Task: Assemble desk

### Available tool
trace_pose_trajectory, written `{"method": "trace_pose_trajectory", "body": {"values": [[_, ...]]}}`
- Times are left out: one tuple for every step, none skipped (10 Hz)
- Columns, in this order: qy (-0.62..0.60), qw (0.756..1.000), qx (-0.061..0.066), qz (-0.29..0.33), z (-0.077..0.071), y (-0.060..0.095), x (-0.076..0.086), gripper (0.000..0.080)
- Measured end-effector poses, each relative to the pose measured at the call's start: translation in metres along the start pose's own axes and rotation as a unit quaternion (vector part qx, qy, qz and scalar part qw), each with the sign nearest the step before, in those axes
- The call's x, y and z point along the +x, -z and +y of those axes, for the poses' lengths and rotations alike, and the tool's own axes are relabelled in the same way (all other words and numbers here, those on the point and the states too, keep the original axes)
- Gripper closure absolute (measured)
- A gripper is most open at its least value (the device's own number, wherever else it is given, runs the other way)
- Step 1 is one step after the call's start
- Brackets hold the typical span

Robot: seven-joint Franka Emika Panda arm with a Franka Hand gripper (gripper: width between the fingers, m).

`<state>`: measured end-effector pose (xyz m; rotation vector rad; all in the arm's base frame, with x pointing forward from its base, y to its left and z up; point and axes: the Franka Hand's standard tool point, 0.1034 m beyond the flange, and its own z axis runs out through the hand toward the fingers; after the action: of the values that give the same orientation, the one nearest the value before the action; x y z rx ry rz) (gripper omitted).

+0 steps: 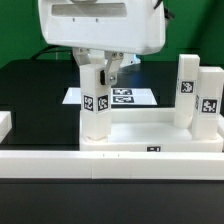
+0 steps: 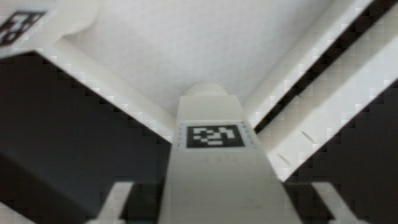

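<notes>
The desk top (image 1: pixel 150 132) lies flat with its rim up. Two white legs (image 1: pixel 187 88) (image 1: pixel 208 104) stand upright at its end on the exterior view's right. My gripper (image 1: pixel 102 72) is shut on a third leg (image 1: pixel 96 102), which it holds upright with its lower end at the top's corner on the exterior view's left. In the wrist view this tagged leg (image 2: pixel 215 130) runs between my fingers (image 2: pixel 118 200), down toward the corner of the rimmed top (image 2: pixel 160 55). Whether the leg is seated in the socket I cannot tell.
The marker board (image 1: pixel 128 97) lies on the black table behind the desk top. A long plain white rail (image 1: pixel 110 160) runs along the front. A white block (image 1: pixel 5 124) shows at the edge on the exterior view's left.
</notes>
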<state>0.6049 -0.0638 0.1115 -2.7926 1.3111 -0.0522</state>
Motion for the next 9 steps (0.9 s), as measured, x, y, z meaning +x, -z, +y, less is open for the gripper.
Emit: {"method": "trace_pose_trajectory", "body": {"values": [[-0.033, 0.999, 0.000, 0.000, -0.0004, -0.0001, -0.0002, 0.0509], [-0.090, 0.996, 0.003, -0.001, -0.0012, -0.0004, -0.0008, 0.0509], [-0.143, 0.990, 0.004, -0.003, -0.0021, -0.0007, -0.0012, 0.0509], [-0.186, 0.983, 0.005, -0.003, -0.0027, -0.0009, -0.0016, 0.0509], [-0.208, 0.978, 0.005, -0.004, -0.0028, -0.0008, -0.0015, 0.0509], [-0.221, 0.975, 0.005, -0.004, -0.0029, -0.0009, -0.0016, 0.0509], [-0.226, 0.974, 0.005, -0.004, -0.0031, -0.0008, -0.0015, 0.0509], [-0.205, 0.979, 0.005, -0.004, -0.0029, -0.0010, -0.0016, 0.0509], [-0.198, 0.980, 0.005, -0.004, -0.0029, -0.0010, -0.0016, 0.0401]]}}
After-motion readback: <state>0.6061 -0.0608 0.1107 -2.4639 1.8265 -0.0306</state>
